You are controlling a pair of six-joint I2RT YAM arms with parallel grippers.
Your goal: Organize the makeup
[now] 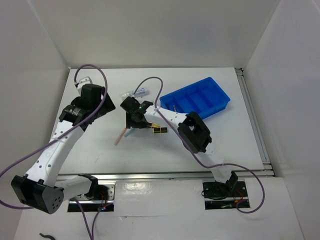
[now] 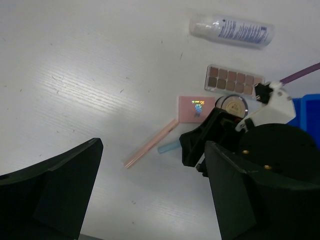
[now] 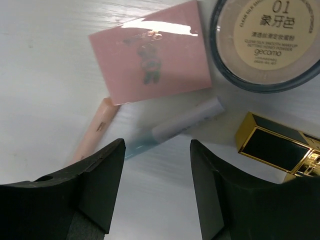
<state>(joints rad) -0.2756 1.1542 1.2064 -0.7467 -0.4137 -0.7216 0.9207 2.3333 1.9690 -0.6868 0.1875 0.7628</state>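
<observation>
Pale-blue plastic marks one end of the slim tube (image 3: 185,122) over which the right gripper (image 3: 156,150) is positioned. Its jaws are held partly apart, one on each side of that blue end, and nothing is gripped. The left gripper (image 2: 153,150) is held above the white table (image 1: 90,145) with its jaws spread wide, and nothing is held in it. The makeup is found loose on the table, grouped just to the left of the blue bin (image 1: 197,97). The tube lies just below the pink square pad (image 3: 150,55), with the pink stick (image 3: 95,125) beside its blue end and a black-and-gold case (image 3: 275,145) near its white end. The round compact (image 3: 270,40) is set just beside the pad, and the brown palette (image 2: 232,80) and a clear bottle (image 2: 232,31) are placed beyond it. The step in hand is judged to be the pick-up of the tube. For the next move, the jaws are to be lowered squarely over the narrow body and closed on it alone, so that the pad and the stick are not caught or pushed. A lift and a transfer to one compartment of the bin are then required.
</observation>
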